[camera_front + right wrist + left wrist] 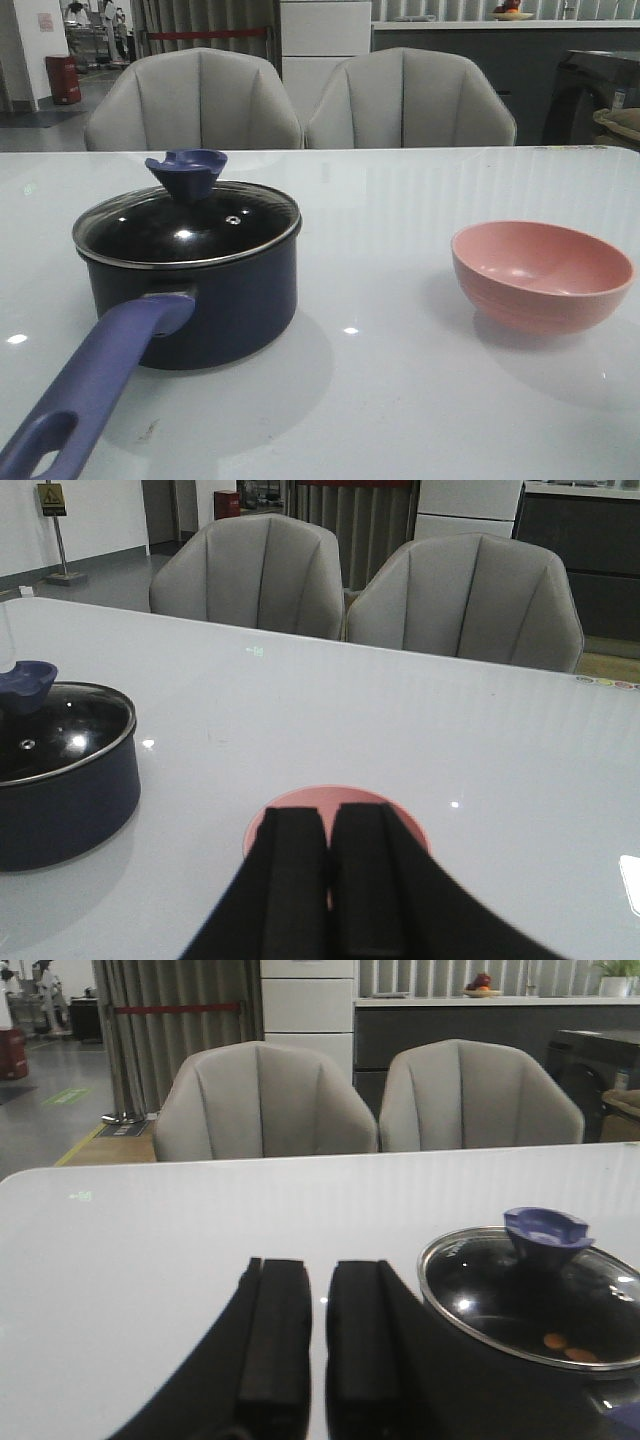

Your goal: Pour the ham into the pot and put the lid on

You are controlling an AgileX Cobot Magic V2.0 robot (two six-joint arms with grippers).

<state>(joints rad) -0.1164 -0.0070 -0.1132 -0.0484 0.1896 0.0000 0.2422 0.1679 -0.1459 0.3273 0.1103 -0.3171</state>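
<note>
The lid [187, 228] sits flat on the pot [200, 300], its metal rim seated all round the pot's edge, which reads as the covering step done. The pot stands on the left of the table [400, 400], its long handle [90, 385] pointing toward the robot, within easy reach of the left arm. The bowl [542, 275] stands upright well apart to the right, on the right arm's side, and looks empty in the front view, so the pour seems finished too.

The left gripper [318, 1345] points forward, short of the pot and to its left, fingers nearly together with a narrow gap, holding nothing. The right gripper [328, 875] hangs above the near side of the bowl, fingers nearly together and empty. Both seem pulled clear of the pot and bowl.

Through the glass, the left wrist view shows 2 small orange pieces of ham [565, 1347] on the pot's black floor; any others are hidden by glare. The lid is clear glass with a small vent hole [233, 219] and a blue-purple funnel-shaped knob [186, 172]. The pot is dark navy.
</note>
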